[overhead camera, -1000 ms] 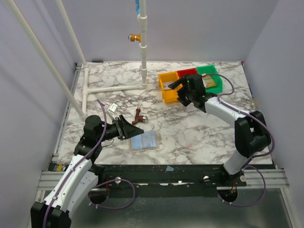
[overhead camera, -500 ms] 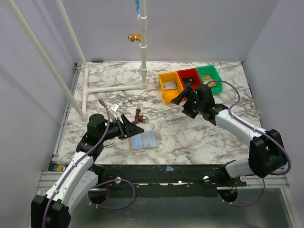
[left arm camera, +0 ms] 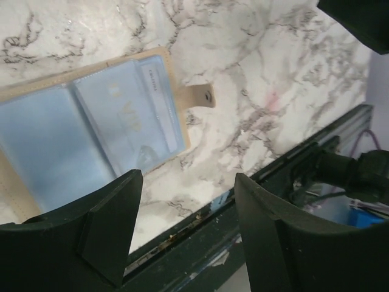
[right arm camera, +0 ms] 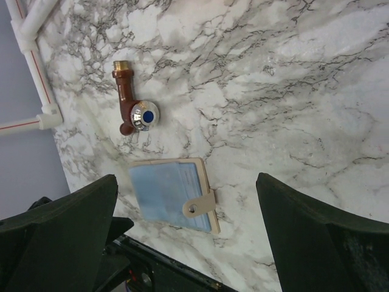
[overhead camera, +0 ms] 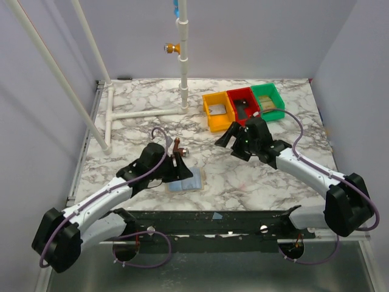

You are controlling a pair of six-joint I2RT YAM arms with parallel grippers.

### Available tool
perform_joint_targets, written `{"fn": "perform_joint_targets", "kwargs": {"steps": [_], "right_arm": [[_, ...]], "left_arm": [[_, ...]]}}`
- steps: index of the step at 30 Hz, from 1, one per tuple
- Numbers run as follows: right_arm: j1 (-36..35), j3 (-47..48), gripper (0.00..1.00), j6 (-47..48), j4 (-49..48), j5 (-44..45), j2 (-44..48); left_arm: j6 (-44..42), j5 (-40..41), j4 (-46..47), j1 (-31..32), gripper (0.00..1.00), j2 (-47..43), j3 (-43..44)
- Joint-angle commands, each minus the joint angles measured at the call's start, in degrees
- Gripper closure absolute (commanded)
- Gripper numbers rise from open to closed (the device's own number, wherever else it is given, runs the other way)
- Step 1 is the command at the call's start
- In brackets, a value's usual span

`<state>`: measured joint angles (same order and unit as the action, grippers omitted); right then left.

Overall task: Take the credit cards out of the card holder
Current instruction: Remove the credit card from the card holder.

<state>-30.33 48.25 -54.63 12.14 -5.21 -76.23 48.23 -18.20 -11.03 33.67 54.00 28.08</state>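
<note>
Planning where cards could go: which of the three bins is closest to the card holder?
The yellow bin, at the row's left end; the red bin and green bin sit further right, away from the card holder.

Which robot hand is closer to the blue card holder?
Left. The left gripper is right over the card holder. The right gripper is farther off, beyond it and to the right.

Marble table (overhead camera: 146, 97), pale lilac walls (overhead camera: 273, 36)
</note>
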Motion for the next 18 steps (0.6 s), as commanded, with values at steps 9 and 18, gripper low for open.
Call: {"fn": "perform_joint_targets", "kwargs": {"steps": [9,18], "right_arm": [[-0.26,-3.35,0.0,1.07,2.71,2.18,3.79],[-0.19,-4.64,0.0,1.1,2.62,1.92,4.3]], "left_arm": [[-3.0,28.02,-12.73,13.02,0.37,18.95,13.37],[-2.97,32.85,-13.98,17.37,0.38,28.56,17.09]]}}
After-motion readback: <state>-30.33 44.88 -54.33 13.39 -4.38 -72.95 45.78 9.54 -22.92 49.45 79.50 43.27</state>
